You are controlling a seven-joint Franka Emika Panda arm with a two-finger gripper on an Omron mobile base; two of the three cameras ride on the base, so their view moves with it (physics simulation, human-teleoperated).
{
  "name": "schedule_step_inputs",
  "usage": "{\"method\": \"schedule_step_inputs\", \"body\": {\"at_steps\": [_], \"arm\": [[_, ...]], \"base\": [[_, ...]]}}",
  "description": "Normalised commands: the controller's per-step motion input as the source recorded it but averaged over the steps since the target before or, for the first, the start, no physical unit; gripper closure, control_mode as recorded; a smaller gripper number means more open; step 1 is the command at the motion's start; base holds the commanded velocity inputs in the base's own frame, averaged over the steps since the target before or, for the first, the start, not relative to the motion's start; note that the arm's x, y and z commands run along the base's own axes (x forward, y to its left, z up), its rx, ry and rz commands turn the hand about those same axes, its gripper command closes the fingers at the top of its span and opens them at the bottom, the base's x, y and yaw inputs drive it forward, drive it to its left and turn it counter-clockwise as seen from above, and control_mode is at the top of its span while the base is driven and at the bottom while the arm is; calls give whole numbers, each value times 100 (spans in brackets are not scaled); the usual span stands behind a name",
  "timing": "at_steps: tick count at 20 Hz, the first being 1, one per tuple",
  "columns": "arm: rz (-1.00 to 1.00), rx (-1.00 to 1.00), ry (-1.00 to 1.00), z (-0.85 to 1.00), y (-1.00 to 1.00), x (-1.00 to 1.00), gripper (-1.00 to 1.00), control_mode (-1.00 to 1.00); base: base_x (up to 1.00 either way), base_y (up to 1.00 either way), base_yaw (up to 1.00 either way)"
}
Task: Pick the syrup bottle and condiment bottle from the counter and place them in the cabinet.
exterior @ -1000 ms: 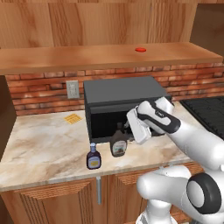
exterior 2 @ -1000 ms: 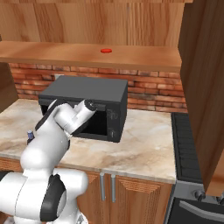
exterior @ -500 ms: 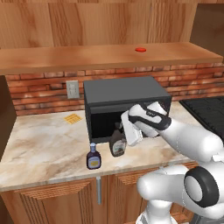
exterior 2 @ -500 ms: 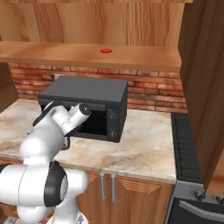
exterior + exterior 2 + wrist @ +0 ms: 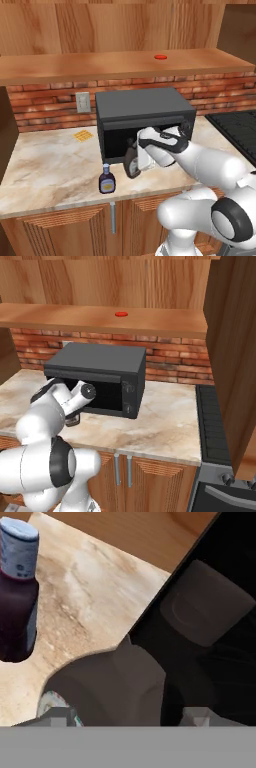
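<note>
Red disc (image 5: 160,57) on cabinet (image 5: 120,66) shelf

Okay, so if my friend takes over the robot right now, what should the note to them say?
Gripper: down at the syrup bottle, one fingertip on each side of it in the hand view; whether it grips yet, I cannot tell.
Syrup bottle: tilted on the counter, in front of the microwave.
Condiment bottle: upright near the counter's front edge, untouched.
Cabinet: its shelf holds neither bottle.
Done: nothing placed.
Left: grip and lift the syrup bottle, put it in the cabinet, then do the same with the condiment bottle.
</note>
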Motion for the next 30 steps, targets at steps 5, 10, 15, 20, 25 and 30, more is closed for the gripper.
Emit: {"method": "schedule_step_inputs", "body": {"at_steps": [5, 10, 15, 20, 25, 30], "arm": [[0, 0, 0, 0, 2, 1, 100, -100], [5, 4, 0, 2, 0, 0, 100, -100], [11, 14, -1, 21, 0, -6, 100, -100], [10, 18, -2, 29, 0, -22, 100, -100], [5, 13, -1, 25, -4, -15, 100, -100], [2, 17, 0, 29, -15, -29, 100, -100]], "base": [[0, 0, 0], [0, 0, 0], [0, 0, 0], [0, 0, 0], [0, 0, 0], [0, 0, 0]]}}
